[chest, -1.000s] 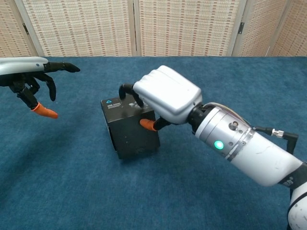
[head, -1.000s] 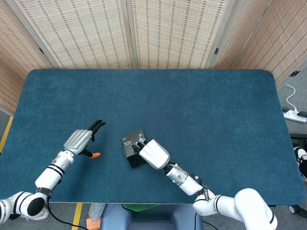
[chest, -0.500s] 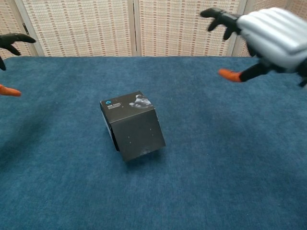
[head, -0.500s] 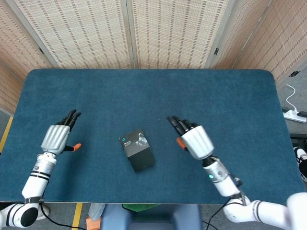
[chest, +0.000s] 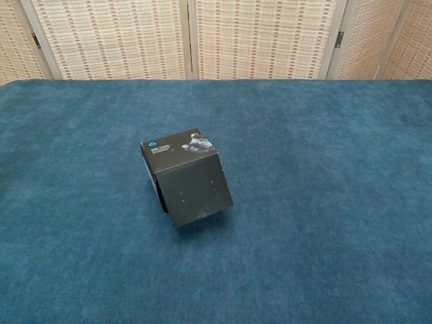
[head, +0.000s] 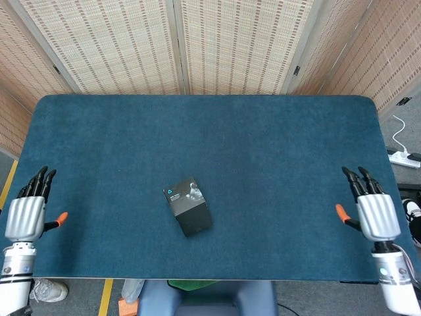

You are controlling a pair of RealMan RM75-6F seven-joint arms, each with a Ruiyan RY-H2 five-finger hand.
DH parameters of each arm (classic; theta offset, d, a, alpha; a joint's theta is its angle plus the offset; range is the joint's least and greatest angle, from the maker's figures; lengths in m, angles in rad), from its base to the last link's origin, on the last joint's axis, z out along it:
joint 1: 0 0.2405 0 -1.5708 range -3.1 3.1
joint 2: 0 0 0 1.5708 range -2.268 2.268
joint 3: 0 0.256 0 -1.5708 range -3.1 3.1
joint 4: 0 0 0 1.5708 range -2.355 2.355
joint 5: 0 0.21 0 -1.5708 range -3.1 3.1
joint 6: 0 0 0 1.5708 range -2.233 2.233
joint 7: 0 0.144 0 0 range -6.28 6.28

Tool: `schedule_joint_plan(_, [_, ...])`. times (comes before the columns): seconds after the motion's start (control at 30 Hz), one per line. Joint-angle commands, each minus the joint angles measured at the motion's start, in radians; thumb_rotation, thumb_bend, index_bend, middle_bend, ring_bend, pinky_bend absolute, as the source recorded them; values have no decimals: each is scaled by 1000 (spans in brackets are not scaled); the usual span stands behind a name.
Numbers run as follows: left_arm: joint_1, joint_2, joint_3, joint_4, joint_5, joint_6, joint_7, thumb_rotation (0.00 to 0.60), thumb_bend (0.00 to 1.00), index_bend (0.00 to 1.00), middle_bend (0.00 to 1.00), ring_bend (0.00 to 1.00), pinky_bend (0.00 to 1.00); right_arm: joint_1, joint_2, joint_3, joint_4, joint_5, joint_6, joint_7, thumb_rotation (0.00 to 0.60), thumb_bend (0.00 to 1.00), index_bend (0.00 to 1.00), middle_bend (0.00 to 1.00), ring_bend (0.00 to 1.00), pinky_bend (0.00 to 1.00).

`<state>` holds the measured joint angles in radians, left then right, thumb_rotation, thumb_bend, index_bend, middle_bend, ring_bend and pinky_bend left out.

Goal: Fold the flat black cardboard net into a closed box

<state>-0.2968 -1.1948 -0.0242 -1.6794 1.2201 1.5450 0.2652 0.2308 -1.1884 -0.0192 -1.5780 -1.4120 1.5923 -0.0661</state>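
Observation:
A not fully closed black cardboard box [head: 188, 206] [chest: 186, 177] stands alone near the front middle of the blue table, with a small printed label on its top face. My left hand [head: 27, 209] hovers at the table's left edge, fingers straight and spread, holding nothing. At the right edge my right hand [head: 373, 208] is held the same way, open and empty. Both hands are far from the box. The chest view shows the box only, no hands.
The blue felt table top [head: 263, 151] reaches back to woven folding screens [head: 223, 46]. A white power strip [head: 402, 157] lies on the floor beyond the right edge.
My right hand let go of the box and swung out to the table's right edge. My left hand drew back to the left edge. The box stayed put.

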Motion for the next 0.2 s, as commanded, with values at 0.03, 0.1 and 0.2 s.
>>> schedule_joint_plan(0.03, [52,7,36,-33,37,38,13,600,210,40,57,121,235,-60,13,-22,15,-10,44,52,600,287,0,162,49,220])
schedule_joint_plan(0.1, [73,10,49,-50,50,44,14,600,210,41,57,120,232,-85,20,-29,10,-17,53,73,600,287,0,164,49,220])
schedule_joint_plan(0.2, [95,8,52,-67,75,61,19,600,209,41,57,118,228,-109,30,-28,1,-20,58,81,600,288,0,164,49,220])
